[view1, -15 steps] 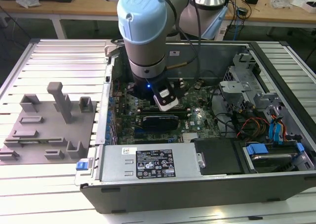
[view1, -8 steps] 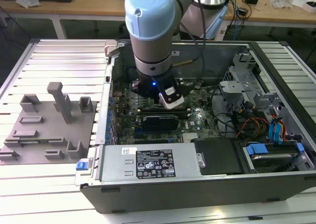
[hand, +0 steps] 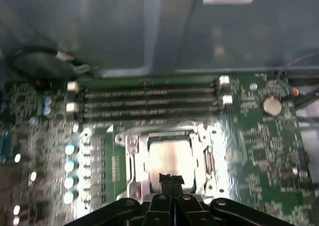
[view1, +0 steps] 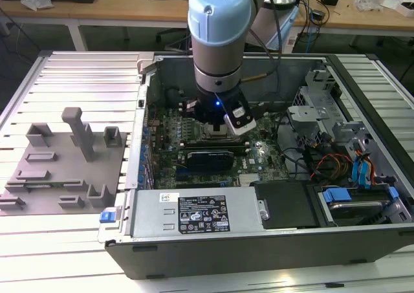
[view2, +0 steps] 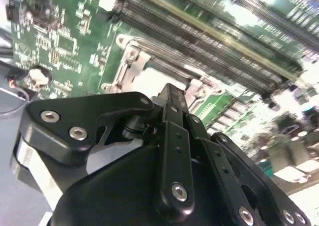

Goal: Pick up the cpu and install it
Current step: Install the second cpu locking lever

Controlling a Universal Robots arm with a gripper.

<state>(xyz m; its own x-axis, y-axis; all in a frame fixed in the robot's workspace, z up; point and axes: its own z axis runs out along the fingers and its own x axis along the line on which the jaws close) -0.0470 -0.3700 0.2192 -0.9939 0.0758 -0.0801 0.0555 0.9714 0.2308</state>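
We look down on a slatted metal workbench (view1: 77, 79) carrying an open computer case (view1: 259, 254), with wooden desks behind it. The arm (view1: 218, 28) reaches straight down into the case over the green motherboard (view1: 259, 152).

The exterior view gives us what the wrist views leave out: a grey fixture plate (view1: 61, 170) with its blocks lying well away from the gripper, a black rectangular card (view1: 208, 158) just beside it, and a labelled power supply (view1: 202, 213) along the case edge.

In the first wrist view, the gripper (hand: 170, 178) has its two fingers (hand: 164, 177) pressed together in a narrow tip, holding nothing we can see. The cpu (hand: 167, 158) lies flat inside the metal socket frame (hand: 130, 158), directly beneath the fingertips; whether they touch it we cannot tell. In the second wrist view, the gripper (view2: 172, 94) hides most of the cpu (view2: 149, 79).

We count one cpu, one socket frame and four memory slots (hand: 149, 102) just beyond the socket.
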